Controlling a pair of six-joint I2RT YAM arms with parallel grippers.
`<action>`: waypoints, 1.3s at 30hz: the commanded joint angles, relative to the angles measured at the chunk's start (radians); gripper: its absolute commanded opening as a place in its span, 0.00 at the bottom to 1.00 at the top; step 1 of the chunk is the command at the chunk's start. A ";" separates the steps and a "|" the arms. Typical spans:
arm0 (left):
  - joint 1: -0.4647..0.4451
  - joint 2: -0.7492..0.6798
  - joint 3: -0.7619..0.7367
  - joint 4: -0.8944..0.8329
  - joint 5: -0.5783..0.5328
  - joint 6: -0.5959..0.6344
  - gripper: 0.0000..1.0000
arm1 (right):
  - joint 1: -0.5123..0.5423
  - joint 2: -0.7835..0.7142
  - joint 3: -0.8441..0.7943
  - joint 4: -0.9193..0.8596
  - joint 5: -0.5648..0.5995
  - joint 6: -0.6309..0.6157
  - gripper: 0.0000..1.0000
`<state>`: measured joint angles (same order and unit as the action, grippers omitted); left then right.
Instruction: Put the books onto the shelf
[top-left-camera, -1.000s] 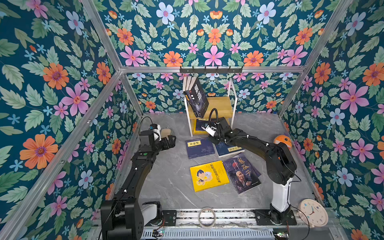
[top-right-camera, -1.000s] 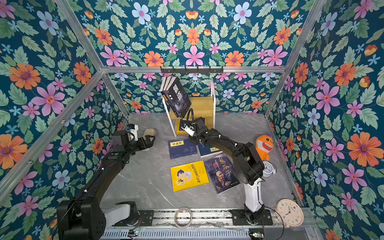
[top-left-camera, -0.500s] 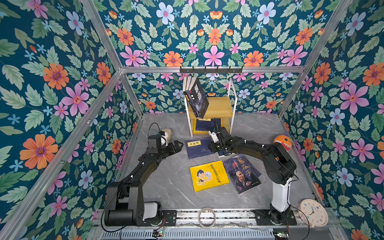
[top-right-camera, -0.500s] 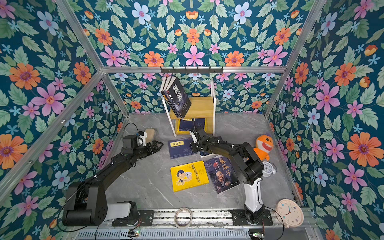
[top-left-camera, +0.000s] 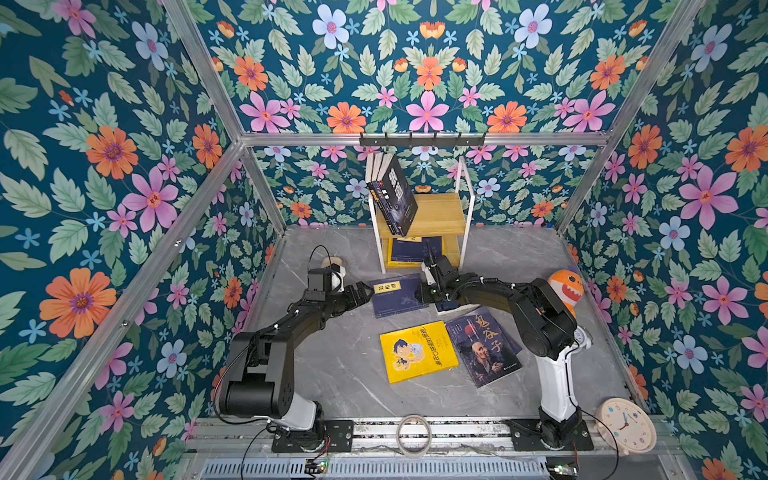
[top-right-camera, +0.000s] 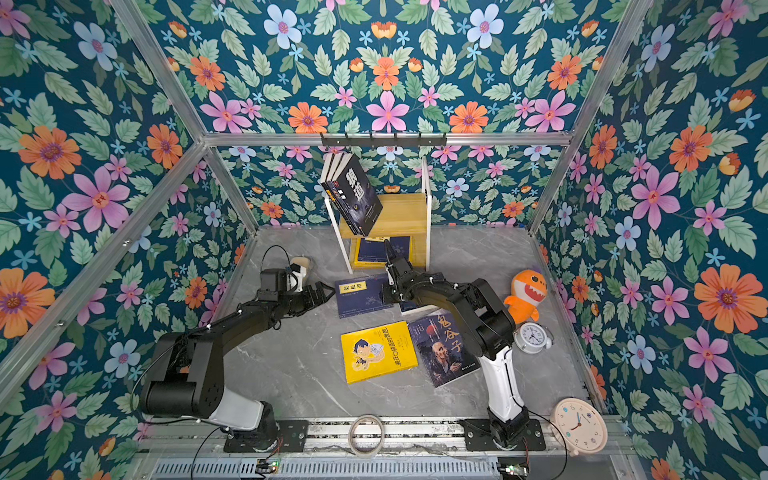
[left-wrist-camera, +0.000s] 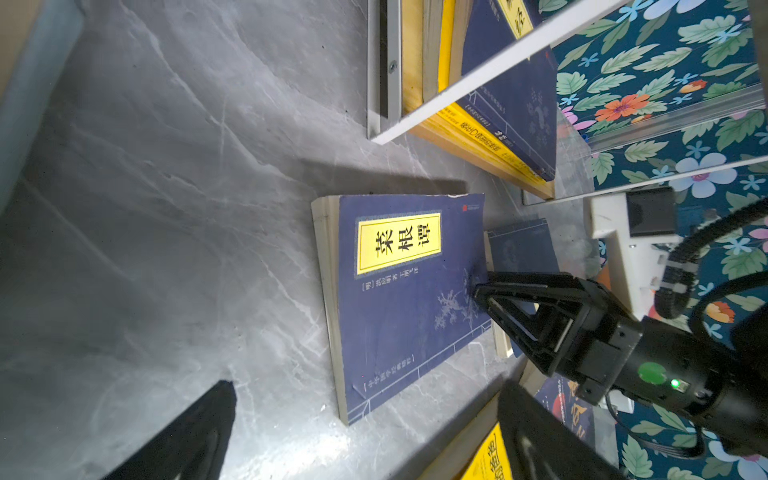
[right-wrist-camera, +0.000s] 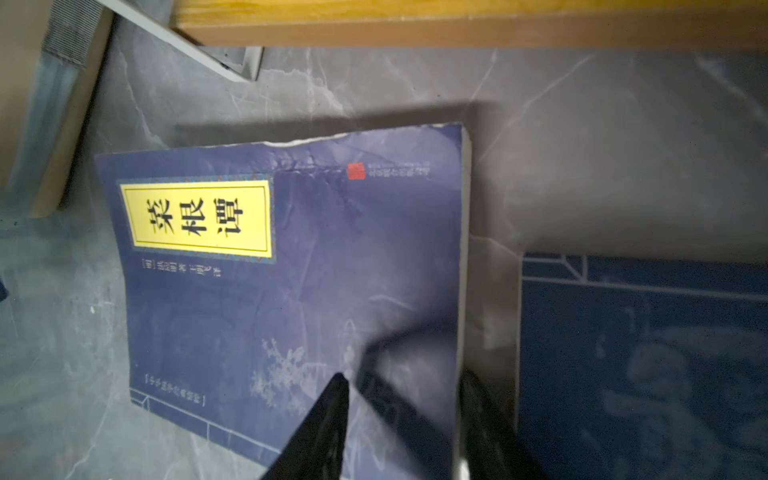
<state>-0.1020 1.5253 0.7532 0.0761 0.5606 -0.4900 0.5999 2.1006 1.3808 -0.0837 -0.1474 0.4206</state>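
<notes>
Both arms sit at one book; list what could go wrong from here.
1. The right gripper straddles one edge of the flat, creased navy yellow-labelled paperback; its jaws may pinch only the cover and tear it.
2. The dark books lean steeply on the white-framed wooden shelf; a knock while loading could topple them.

Navy book (left-wrist-camera: 399, 307): matt, creased paper cover. Shelf (top-left-camera: 440, 214): light wood, white metal frame.

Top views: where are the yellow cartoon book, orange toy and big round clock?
Yellow cartoon book (top-left-camera: 417, 351): in a top view, cover's middle.
Orange toy (top-right-camera: 524, 286): in a top view, its head.
Big round clock (top-left-camera: 626, 424): in a top view, its face.
</notes>
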 joint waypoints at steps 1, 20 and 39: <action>0.001 0.043 0.030 -0.020 -0.007 0.021 1.00 | 0.009 0.017 0.006 -0.010 -0.026 0.032 0.45; -0.015 0.264 0.108 -0.052 0.036 -0.074 0.76 | 0.080 0.022 -0.054 0.065 -0.022 0.049 0.44; -0.029 0.093 0.084 -0.101 -0.005 -0.122 0.24 | 0.098 -0.026 -0.100 0.073 0.023 0.054 0.44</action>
<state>-0.1291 1.6363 0.8341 -0.0246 0.5446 -0.6209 0.6922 2.0876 1.2991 0.0692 -0.1215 0.4637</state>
